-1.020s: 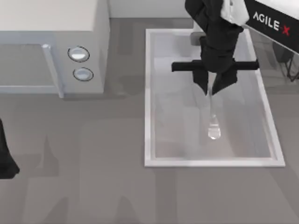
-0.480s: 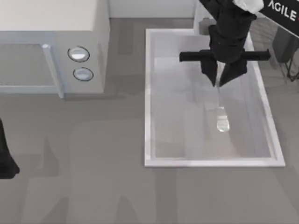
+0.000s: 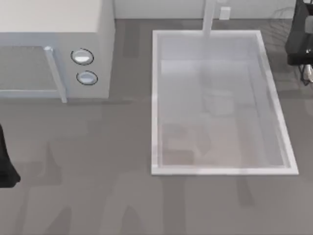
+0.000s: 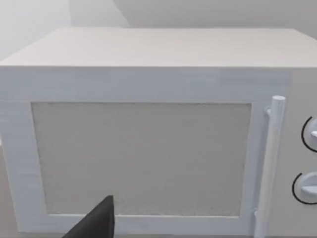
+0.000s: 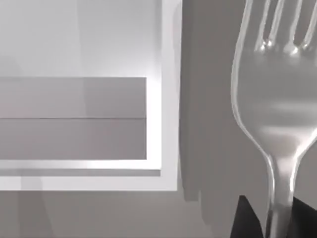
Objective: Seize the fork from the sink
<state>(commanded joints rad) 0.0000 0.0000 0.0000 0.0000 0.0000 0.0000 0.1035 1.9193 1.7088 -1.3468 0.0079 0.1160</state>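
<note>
The silver fork [image 5: 275, 99] hangs close before the right wrist camera, tines pointing away, its thin neck pinched between the dark fingers of my right gripper [image 5: 275, 220], which is shut on it. From above, my right gripper [image 3: 305, 63] sits at the far right edge of the top view, outside the sink's right rim, with a glint of the fork [image 3: 308, 73] below it. The sink [image 3: 154, 98] is a white-rimmed basin with a bare floor; its corner [image 5: 168, 124] lies beside the fork. My left arm [image 3: 5, 164] is parked at the left edge.
A white microwave [image 3: 54, 29] with two round knobs [image 3: 82, 57] stands at the back left; its door and handle [image 4: 270, 158] face the left wrist camera. A pale faucet post [image 3: 209, 17] rises behind the sink. Grey counter lies in front.
My right gripper has lifted the fork out of the sink and carried it up and to the right, past the sink's right rim. The left arm has not moved.
</note>
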